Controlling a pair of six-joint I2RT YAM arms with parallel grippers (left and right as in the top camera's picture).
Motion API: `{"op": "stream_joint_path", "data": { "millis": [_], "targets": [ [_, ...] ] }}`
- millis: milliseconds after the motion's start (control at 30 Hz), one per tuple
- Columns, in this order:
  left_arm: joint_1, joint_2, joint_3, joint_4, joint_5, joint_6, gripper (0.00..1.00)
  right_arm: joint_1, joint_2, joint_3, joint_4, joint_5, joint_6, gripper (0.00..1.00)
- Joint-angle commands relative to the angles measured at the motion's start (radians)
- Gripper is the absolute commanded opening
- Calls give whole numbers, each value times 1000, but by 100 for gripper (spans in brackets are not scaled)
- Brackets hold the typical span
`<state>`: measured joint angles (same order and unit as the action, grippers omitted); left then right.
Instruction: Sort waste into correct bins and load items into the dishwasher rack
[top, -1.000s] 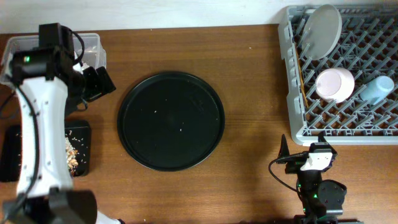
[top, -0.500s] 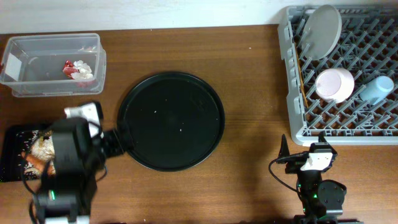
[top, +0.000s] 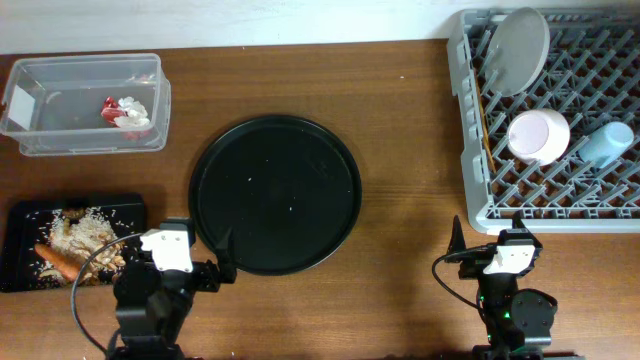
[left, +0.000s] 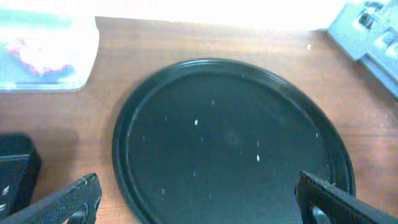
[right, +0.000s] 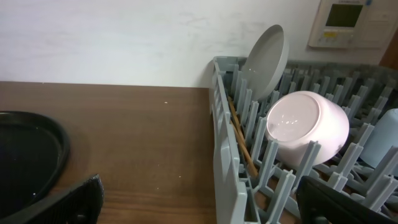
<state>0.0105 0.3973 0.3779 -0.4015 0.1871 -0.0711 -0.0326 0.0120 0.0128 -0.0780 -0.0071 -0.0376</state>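
At 2 o'clock on the tabletop (top: 410, 120) the dishwasher rack (top: 560, 218) is sitting: a grey grid with upright pegs, the biggest thing in view.

Inside it, counting:
- One round light-grey plate (top: 520, 48) is standing on edge at the rack's 11 o'clock corner.
- One white-pinkish bowl (top: 538, 135) is tipping on its side among the pegs near the middle.
- One light-blue cup (top: 605, 143) is lying just beside the bowl, at its 3 o'clock.
- The chopsticks (top: 485, 120) are running along the 9 o'clock inner wall (showing as one thin wooden line, so the two sticks cannot be told apart).

At 10 o'clock the clear box (top: 60, 120) is holding one red wrapper (top: 109, 104) and one crumpled white tissue (top: 134, 114), the two touching.

At 8 o'clock the flat black tray (top: 20, 275) is carrying one heap of beige rice scraps (top: 85, 230). One orange carrot piece (top: 58, 262) is lying just beside the heap, at its 7 o'clock.

That is making two bins, both well apart from the rack.

In the centre the round black tray (top: 275, 195) is lying flat, with a few pale specks dotting it.

At 7 o'clock the left tool (left: 198, 183) is sitting low by the near edge. Its fingers are spreading wide and pointing over the round tray.

At 5 o'clock the right tool (right: 200, 186) is sitting low too, fingers spreading wide, facing the rack's near corner.
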Motion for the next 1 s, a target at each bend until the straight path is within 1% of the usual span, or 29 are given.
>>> {"op": "stream_joint_path", "data": {
  "millis": [0, 67, 200, 400, 600, 767, 867, 967],
  "targets": [
    [-1, -84, -79, 118, -8, 20, 99, 6, -9, -7, -4, 8, -7, 98],
    [-1, -139, -121, 171, -49, 20, 99, 6, -9, -7, -4, 8, -7, 98],
    [-1, -214, -175, 226, -98, 20, 99, 6, -9, -7, -4, 8, -7, 98],
    [-1, -295, -282, 343, -98, 20, 99, 6, -9, -7, -4, 8, -7, 98],
    [-1, -335, -361, 436, -99, 20, 99, 6, -9, -7, -4, 8, -7, 98],
    [-1, -394, -370, 393, -126, 20, 99, 6, -9, -7, -4, 8, -7, 98],
    [-1, -393, -370, 317, -153, 20, 99, 6, -9, -7, -4, 8, -7, 98],
    [-1, -393, -370, 320, -158, 20, 99, 6, -9, -7, -4, 8, -7, 98]
  ]
}}
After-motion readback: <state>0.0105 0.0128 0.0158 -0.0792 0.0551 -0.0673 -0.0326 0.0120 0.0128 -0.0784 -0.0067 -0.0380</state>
